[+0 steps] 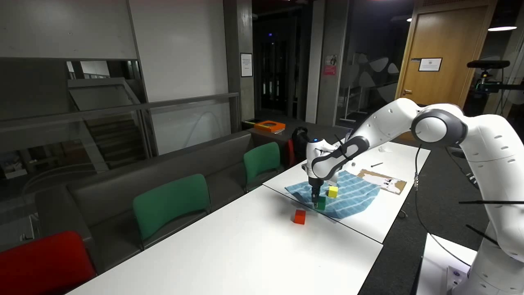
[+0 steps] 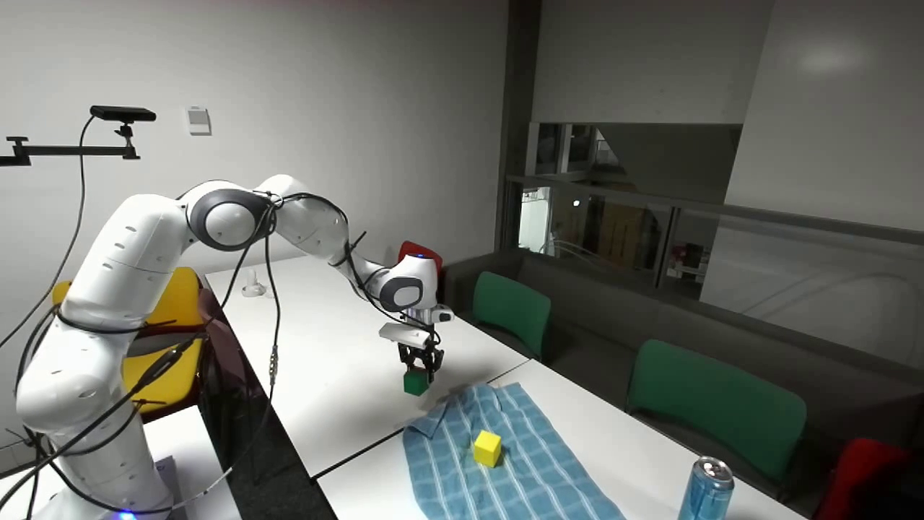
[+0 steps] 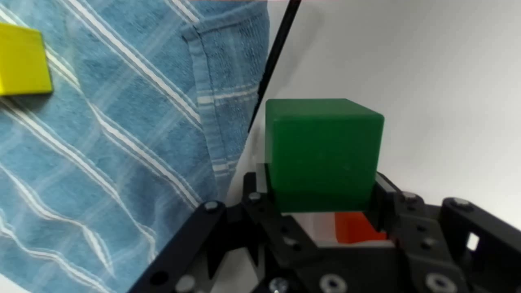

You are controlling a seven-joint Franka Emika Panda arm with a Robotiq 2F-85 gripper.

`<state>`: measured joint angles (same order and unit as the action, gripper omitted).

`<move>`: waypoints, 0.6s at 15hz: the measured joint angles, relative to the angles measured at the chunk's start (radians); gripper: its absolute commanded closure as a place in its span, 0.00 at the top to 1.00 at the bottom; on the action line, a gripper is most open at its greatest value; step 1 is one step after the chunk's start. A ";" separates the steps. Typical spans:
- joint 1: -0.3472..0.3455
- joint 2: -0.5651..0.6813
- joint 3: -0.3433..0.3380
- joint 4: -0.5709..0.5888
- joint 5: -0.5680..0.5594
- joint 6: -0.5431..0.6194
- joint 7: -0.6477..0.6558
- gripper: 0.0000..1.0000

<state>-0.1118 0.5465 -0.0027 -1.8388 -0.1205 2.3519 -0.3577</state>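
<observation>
Green cube looking light, stiff, sturdy, perhaps slick; flat opposite sides offering best hold. Pincer pinching it there, blue cloth lying left in wrist view.

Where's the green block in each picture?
In an exterior view, the green block is right of centre, below the middle.
In an exterior view, the green block is just left of centre, below the middle.
In the wrist view, the green block is big, right of centre, held in the gripper.
Every view also shows the blue striped cloth.
</observation>
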 measured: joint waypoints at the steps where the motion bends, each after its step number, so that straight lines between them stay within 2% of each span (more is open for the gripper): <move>1: 0.000 -0.032 -0.014 -0.026 -0.003 0.000 0.016 0.31; 6: -0.011 -0.149 -0.093 -0.135 -0.003 0.000 0.089 0.31; 7: -0.013 -0.158 -0.107 -0.147 -0.005 0.000 0.092 0.56; 9: -0.017 -0.165 -0.118 -0.161 -0.016 0.001 0.094 0.56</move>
<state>-0.1284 0.3818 -0.1209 -1.9993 -0.1360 2.3526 -0.2641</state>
